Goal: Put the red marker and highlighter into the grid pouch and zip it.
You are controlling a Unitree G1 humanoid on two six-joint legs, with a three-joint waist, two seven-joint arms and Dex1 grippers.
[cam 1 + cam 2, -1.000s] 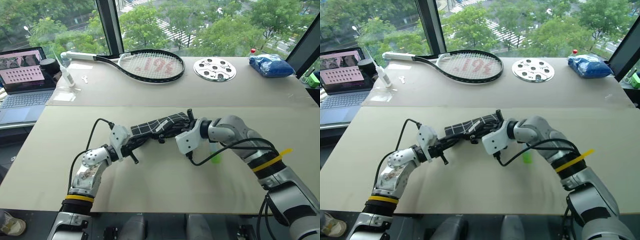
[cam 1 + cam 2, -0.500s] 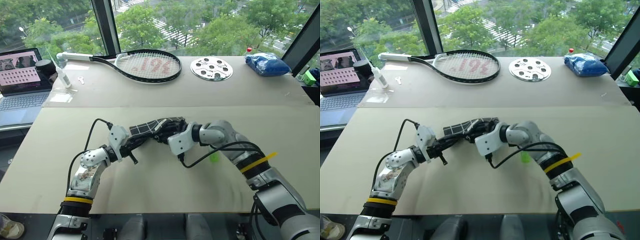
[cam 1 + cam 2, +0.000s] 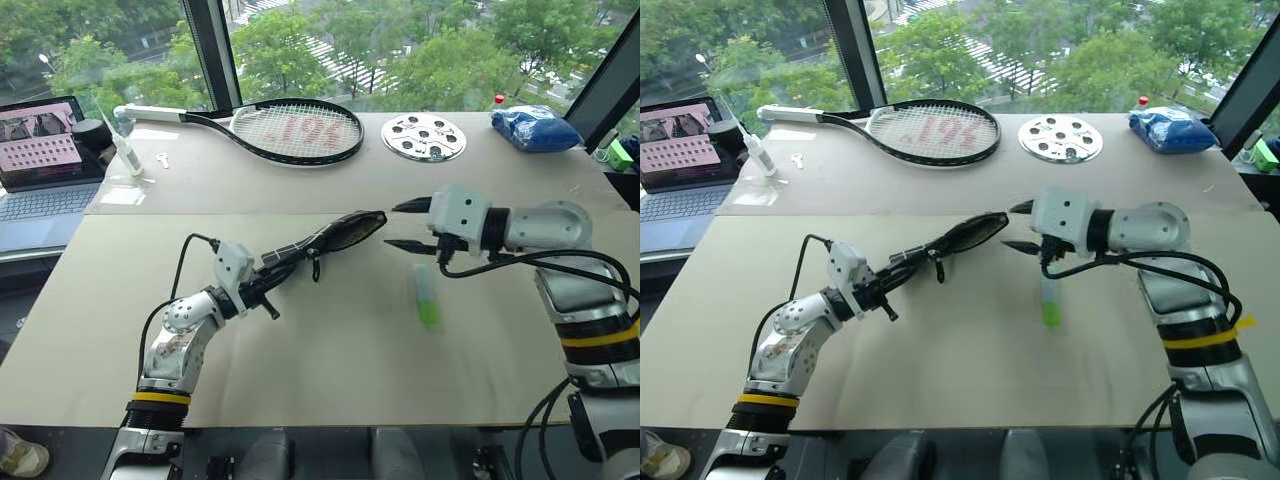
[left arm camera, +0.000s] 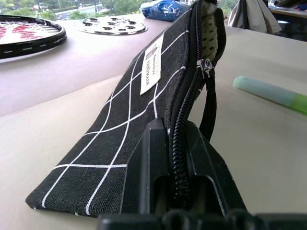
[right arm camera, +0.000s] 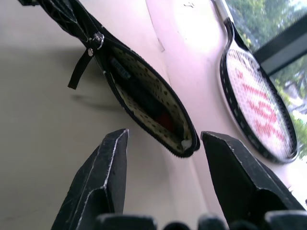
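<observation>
Below our right gripper, whose fingers stand apart and empty, the highlighter lies lengthwise toward us on the table, while our left gripper clamps the grid pouch.

Open gap between the right pincer and the gaping mouth of the grid pouch, nothing in it. The highlighter lies on bare surface just below that pincer, free all round. Racket and perforated disc are well back.
</observation>
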